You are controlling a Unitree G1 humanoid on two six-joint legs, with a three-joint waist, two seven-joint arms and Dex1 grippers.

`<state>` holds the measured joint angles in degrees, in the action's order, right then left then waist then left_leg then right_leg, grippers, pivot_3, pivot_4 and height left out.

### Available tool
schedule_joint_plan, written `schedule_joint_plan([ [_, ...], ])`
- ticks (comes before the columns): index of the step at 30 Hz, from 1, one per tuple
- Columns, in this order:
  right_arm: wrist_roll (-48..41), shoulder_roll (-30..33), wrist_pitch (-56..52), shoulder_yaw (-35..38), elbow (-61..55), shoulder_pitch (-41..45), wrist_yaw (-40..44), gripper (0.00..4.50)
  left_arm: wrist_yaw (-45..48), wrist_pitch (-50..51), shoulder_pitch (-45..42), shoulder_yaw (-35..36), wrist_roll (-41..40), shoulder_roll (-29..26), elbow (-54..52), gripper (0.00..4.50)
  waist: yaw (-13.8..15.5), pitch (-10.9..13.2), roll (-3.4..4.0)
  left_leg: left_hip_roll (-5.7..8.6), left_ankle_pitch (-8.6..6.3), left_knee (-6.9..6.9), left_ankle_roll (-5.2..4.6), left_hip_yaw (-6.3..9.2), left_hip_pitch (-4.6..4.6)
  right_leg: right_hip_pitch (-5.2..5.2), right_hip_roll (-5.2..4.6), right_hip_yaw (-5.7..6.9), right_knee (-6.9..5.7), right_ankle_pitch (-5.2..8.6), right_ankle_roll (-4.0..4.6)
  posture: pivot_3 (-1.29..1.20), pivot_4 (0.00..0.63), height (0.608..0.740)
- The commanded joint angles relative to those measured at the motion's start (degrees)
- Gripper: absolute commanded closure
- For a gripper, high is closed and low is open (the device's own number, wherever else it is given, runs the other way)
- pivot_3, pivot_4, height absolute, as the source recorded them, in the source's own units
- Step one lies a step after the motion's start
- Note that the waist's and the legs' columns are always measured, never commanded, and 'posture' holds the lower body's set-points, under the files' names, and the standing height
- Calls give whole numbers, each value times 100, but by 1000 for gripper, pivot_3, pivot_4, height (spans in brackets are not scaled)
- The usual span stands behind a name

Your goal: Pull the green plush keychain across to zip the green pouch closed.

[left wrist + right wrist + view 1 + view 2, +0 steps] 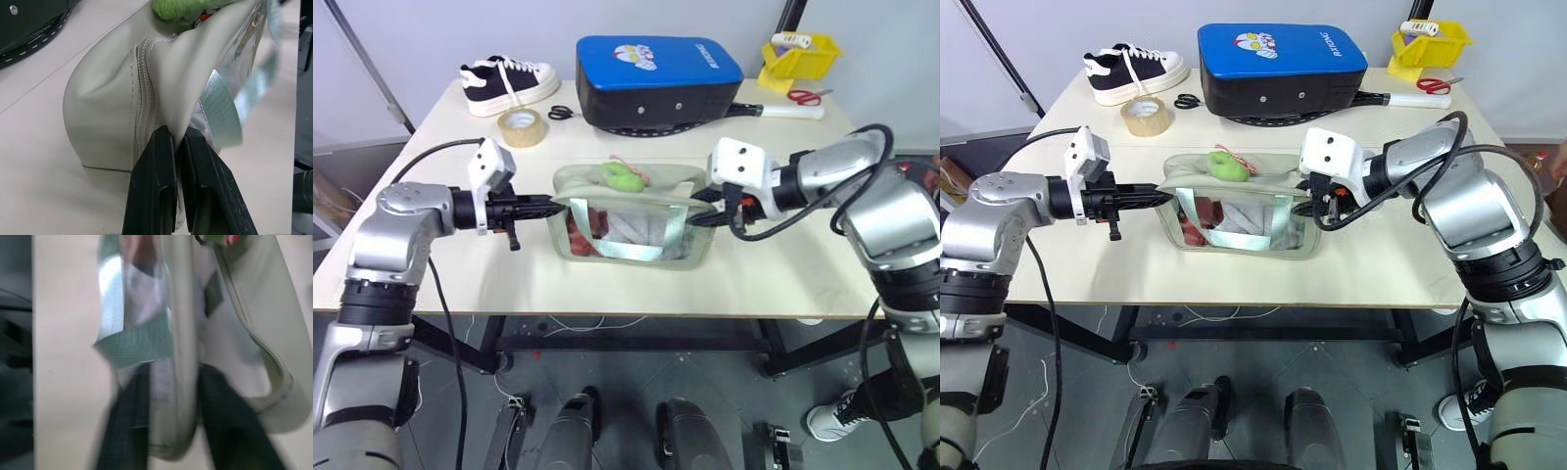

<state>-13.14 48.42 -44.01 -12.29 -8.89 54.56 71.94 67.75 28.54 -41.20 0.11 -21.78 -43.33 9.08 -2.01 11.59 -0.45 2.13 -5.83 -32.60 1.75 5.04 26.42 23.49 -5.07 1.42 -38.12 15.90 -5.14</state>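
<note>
The green pouch (pixel 628 233) sits mid-table with its clear window facing me and a green strap across it. The green plush keychain (pixel 623 176) lies on its top, near the middle of the zipper line. My left gripper (pixel 179 133) is shut on the pouch's left end, pinching a fold of fabric beside the zipper (pixel 145 83). At the pouch's right end, my right gripper (pixel 171 369) stands open, its two fingers straddling the pouch's rim without closing on it.
A blue-topped black case (pixel 656 83) stands behind the pouch. A tape roll (pixel 523 127), black scissors (pixel 561 113) and a sneaker (pixel 509 83) are at the back left. A yellow bin (pixel 800 54) and red scissors (pixel 806 96) sit at the back right.
</note>
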Motion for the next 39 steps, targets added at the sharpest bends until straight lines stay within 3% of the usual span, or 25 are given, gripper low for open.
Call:
schedule_joint_plan([
  [1,-634,-320,-308,710,-45,709,-202,857,-109,136,53,2,-25,13,-273,4500,-4,0,1,0,0,-1,0,0,0,0,-1,-1,0,0,0,0,150,724],
  [3,-607,-628,-373,544,9,921,-434,20,-157,187,91,12,-54,32,-374,4500,-29,-1,1,-1,0,-3,0,1,-2,0,1,-1,-2,-1,1,0,150,724],
  [9,75,-1483,-356,-352,868,1382,-1202,20,-264,300,167,56,-86,65,-524,4500,-5,-5,-2,0,-2,-5,1,7,-4,-4,1,2,-1,3,18,0,150,724],
  [10,143,-1544,-343,-438,960,1421,-1245,391,-270,312,171,59,-91,64,-536,4500,4,-4,-2,2,-1,-12,0,7,2,-1,1,3,-2,3,18,0,150,724],
  [12,189,-1602,-346,-557,1031,1468,-1235,659,-280,327,177,60,-106,58,-551,4500,19,-4,-2,3,-1,-16,0,7,8,1,1,3,-1,1,14,0,150,724],
  [18,48,-1447,-595,-391,995,1571,-1147,3718,-267,298,155,72,-113,8,-522,4500,12,-4,-2,2,-2,-18,-3,4,4,-2,7,5,-2,-5,1,0,150,724],
  [20,-84,-1377,-730,-284,864,1515,-1086,4488,-266,285,163,75,-115,15,-511,4500,11,-4,-2,1,-3,-18,-3,6,4,-3,7,7,-2,-5,2,0,150,724],
  [24,-269,-1209,-1021,-50,775,1400,-1092,4488,-255,282,171,84,-124,16,-494,4500,4,-4,-2,1,-3,-19,-3,5,4,-3,5,6,-2,-5,3,0,150,724],
  [28,10,-540,-895,428,1150,1114,-1463,4488,-297,270,199,138,-124,-14,-468,4500,74,-4,-2,2,-4,-22,-3,5,7,-3,2,7,1,2,15,0,150,724],
  [32,786,773,-56,538,1871,523,-1833,4488,-393,339,304,292,-205,-69,-502,4500,155,-4,-3,5,-11,-26,-4,-3,11,-5,-5,5,12,3,17,0,150,724],
  [36,1380,1444,618,415,2377,-8,-2200,4488,-524,414,413,381,-294,-84,-588,4500,50,-1,4,3,-28,-26,-22,-31,6,1,-20,-22,16,4,17,0,150,724],
  [39,1536,1500,745,244,2172,-536,-2234,4488,-606,492,521,431,-382,-100,-727,4500,-16,-1,4,-2,-25,-24,-34,-33,8,7,-13,-27,14,3,15,0,150,724],
])
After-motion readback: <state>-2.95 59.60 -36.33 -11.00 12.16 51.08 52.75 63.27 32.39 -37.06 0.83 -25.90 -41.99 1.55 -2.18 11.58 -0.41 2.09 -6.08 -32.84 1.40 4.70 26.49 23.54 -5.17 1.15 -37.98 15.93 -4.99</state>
